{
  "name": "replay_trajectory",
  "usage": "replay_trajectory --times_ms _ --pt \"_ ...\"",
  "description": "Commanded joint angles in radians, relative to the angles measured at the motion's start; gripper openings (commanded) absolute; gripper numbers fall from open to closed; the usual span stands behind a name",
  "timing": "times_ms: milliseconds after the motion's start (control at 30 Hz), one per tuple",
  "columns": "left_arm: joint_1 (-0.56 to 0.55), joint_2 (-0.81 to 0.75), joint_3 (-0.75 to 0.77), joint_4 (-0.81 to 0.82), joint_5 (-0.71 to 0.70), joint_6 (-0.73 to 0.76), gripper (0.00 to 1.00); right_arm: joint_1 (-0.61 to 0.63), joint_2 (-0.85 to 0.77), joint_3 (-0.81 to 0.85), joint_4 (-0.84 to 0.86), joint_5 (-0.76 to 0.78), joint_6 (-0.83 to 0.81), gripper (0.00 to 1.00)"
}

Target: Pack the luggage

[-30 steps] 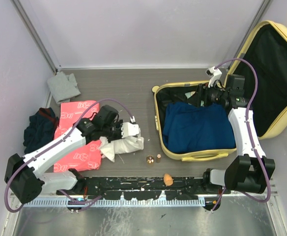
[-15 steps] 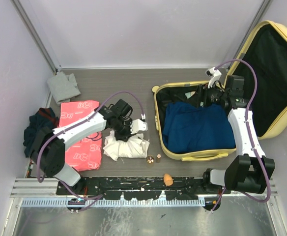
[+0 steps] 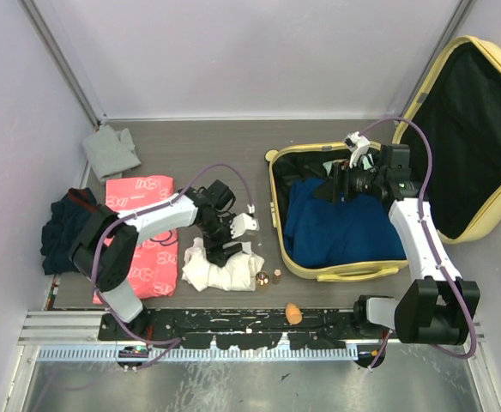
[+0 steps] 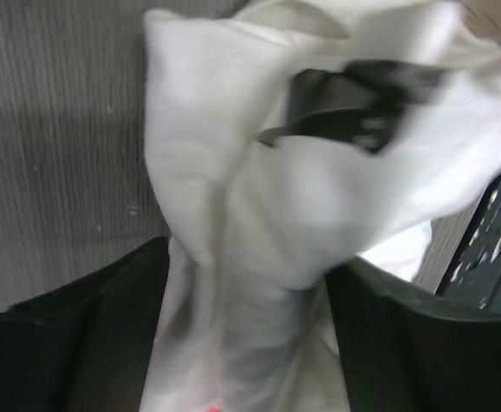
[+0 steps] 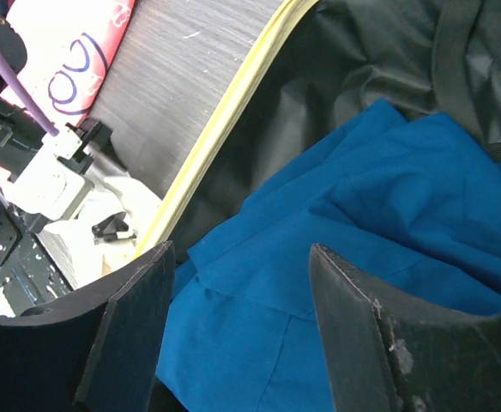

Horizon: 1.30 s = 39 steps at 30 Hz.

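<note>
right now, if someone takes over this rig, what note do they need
Left gripper: fingers astride the white cloth on the table, beside the luggage; grip unclear.
Right gripper: open, empty, over the blue garment.
Done: blue garment lies inside the open luggage.
Left: white cloth, pink packet, dark clothes and grey cloth lie on the table, outside.

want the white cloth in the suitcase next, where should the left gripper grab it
Pinch the raised, bunched fold along the middle of the white cloth, coming straight down from above. It lies crumpled and low with no firm edge, so only that ridge offers something to close on.
</note>
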Motion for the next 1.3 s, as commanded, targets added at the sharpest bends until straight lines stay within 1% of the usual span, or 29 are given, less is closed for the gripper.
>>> replay_trajectory --times_ms 0,100,233,300,400,433,500,633,667,700,733,767,800,933,1067,1133,1267 --pt "-0.002 -0.088 -0.105 0.178 -0.058 -0.059 0.98 0.021 -0.052 -0.024 0.036 -0.014 0.021 0.69" --pt "-0.023 -0.127 -0.164 0.218 -0.095 -0.025 0.98 0.023 -0.050 -0.013 0.025 -0.005 0.005 0.69" --pt "-0.108 -0.118 -0.215 0.219 -0.201 0.034 0.98 0.023 -0.027 0.015 0.026 0.012 -0.004 0.69" --pt "-0.135 -0.100 -0.227 0.206 -0.221 0.043 0.99 0.023 -0.011 0.031 0.029 0.017 -0.006 0.69" --pt "-0.137 -0.015 -0.206 0.139 -0.204 0.045 0.79 0.023 0.000 0.044 0.038 0.024 -0.006 0.69" --pt "-0.137 0.010 -0.200 0.119 -0.200 0.053 0.74 0.023 0.005 0.047 0.040 0.024 -0.005 0.69" --pt "-0.137 0.051 -0.194 0.102 -0.198 0.065 0.67 0.023 0.011 0.055 0.040 0.024 -0.005 0.68" --pt "-0.127 0.098 -0.165 0.081 -0.194 0.073 0.36 0.023 0.018 0.064 0.038 0.026 -0.004 0.68" --pt "-0.120 0.095 -0.164 0.087 -0.195 0.070 0.31 0.022 0.018 0.066 0.038 0.027 -0.005 0.68" --pt "-0.113 0.089 -0.166 0.094 -0.199 0.068 0.22 0.023 0.018 0.067 0.038 0.028 -0.004 0.68" --pt "-0.103 0.081 -0.166 0.098 -0.206 0.066 0.09 0.023 0.019 0.069 0.036 0.029 -0.004 0.68" --pt "-0.089 0.069 -0.166 0.103 -0.215 0.063 0.02 0.023 0.020 0.072 0.036 0.031 -0.005 0.67" --pt "-0.072 0.048 -0.166 0.106 -0.215 0.058 0.00 0.023 0.021 0.074 0.036 0.032 -0.004 0.67" --pt "0.037 -0.050 -0.127 0.099 -0.188 0.029 0.00 0.022 0.024 0.083 0.036 0.038 -0.003 0.66" --pt "0.122 -0.144 -0.035 0.078 -0.165 -0.003 0.00 0.023 0.023 0.088 0.041 0.043 0.005 0.64" --pt "0.147 -0.167 0.024 0.069 -0.163 -0.013 0.00 0.022 0.022 0.091 0.043 0.044 0.010 0.64" --pt "0.165 -0.167 0.156 0.059 -0.171 -0.052 0.00 0.022 0.016 0.089 0.049 0.052 0.018 0.63"
